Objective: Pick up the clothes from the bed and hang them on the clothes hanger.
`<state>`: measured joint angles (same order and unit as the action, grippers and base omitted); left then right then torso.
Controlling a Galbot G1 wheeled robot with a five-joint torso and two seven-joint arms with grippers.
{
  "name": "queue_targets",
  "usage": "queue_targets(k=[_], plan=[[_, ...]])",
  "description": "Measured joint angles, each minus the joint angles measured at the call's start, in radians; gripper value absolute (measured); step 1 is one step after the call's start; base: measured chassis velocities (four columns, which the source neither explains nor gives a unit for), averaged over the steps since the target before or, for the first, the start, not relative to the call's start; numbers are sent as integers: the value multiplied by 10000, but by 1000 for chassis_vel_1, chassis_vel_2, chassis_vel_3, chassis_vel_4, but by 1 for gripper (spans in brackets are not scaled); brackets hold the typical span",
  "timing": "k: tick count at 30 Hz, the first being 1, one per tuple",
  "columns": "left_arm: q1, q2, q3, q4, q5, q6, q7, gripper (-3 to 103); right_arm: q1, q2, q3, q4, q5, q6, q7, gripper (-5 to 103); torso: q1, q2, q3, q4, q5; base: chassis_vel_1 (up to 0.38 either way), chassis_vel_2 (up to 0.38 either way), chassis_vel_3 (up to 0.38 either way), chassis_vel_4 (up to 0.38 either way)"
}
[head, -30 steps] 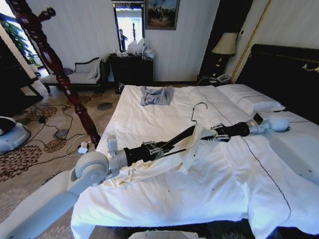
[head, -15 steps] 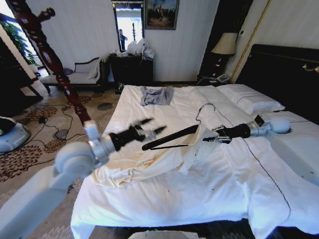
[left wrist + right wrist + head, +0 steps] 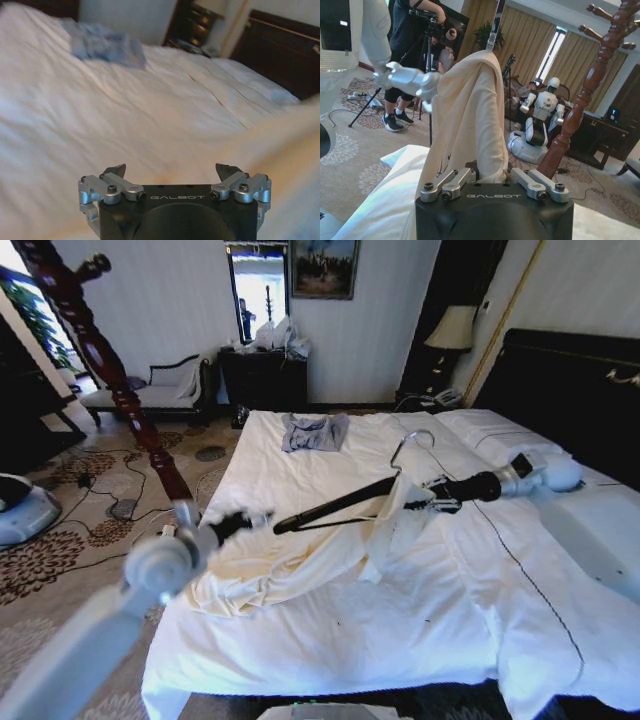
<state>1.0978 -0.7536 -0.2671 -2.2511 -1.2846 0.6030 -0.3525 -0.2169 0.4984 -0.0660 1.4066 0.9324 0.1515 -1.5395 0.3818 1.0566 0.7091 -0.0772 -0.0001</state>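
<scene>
The cream clothes [image 3: 300, 562] lie bunched on the bed [image 3: 330, 640], with one end pulled up over the black clothes hanger [image 3: 335, 506]. The hanger hangs slanted above the sheets, its silver hook [image 3: 412, 444] pointing up. My right gripper [image 3: 418, 506] is shut on the hanger's shirt-covered end; in the right wrist view the clothes [image 3: 470, 110] rise from the gripper [image 3: 492, 181]. My left gripper [image 3: 250, 517] hovers over the bed's left side, a short way from the hanger's bare tip. It stands open [image 3: 170, 171] with nothing held.
A blue-grey garment [image 3: 314, 431] lies at the far end of the bed. The reddish wooden post [image 3: 110, 370] stands left of the bed, and white pillows [image 3: 500, 438] lie by the dark headboard [image 3: 570, 380]. Cables and a white robot base [image 3: 22, 510] are on the carpet.
My left gripper has let go of the hanger's left end and drawn back to the left. My right gripper has lifted the hanger a little, with the shirt still draped on it.
</scene>
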Motion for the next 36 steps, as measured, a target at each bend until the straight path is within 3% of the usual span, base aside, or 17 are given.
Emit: queue_targets(k=[2, 7, 13, 17, 23, 28, 36], plan=[[593, -188, 281, -90, 711, -216, 252, 100, 154, 111, -17, -68, 0, -40, 1, 19, 0, 0, 0, -7, 3, 0, 0, 0, 0], [1039, -391, 631, -168, 1511, -419, 390, 100, 362, 217, -52, -228, 4, -68, 2, 19, 1, 0, 0, -6, 1, 0, 0, 0, 0], [1668, -349, 693, -312, 1957, -579, 332, 100, 469, 298, -67, -353, 13, -75, 4, 19, 0, 0, -1, -7, 3, 0, 0, 0, 0], [2149, -554, 921, 111, 3145, -1163, 369, 100, 497, 364, -22, -383, 102, -75, 6, 19, 1, 0, 0, -2, 1, 0, 0, 0, 0], [2172, -1057, 1326, 387, 4028, -1631, 652, 100, 530, 363, -11, -362, 160, -72, 11, 19, -1, 1, 0, -5, 1, 0, 0, 0, 0], [1851, -1563, 1606, 564, 4217, -1975, 726, 100, 542, 357, -10, -315, 197, -65, 13, 19, 0, 0, 0, -6, 2, 0, 0, 0, 0], [1720, -1618, 1552, 921, 4401, -2184, 776, 100, 467, 357, 36, -265, 224, -43, 14, 19, 0, 0, 0, -3, 1, 0, 0, 0, 0]])
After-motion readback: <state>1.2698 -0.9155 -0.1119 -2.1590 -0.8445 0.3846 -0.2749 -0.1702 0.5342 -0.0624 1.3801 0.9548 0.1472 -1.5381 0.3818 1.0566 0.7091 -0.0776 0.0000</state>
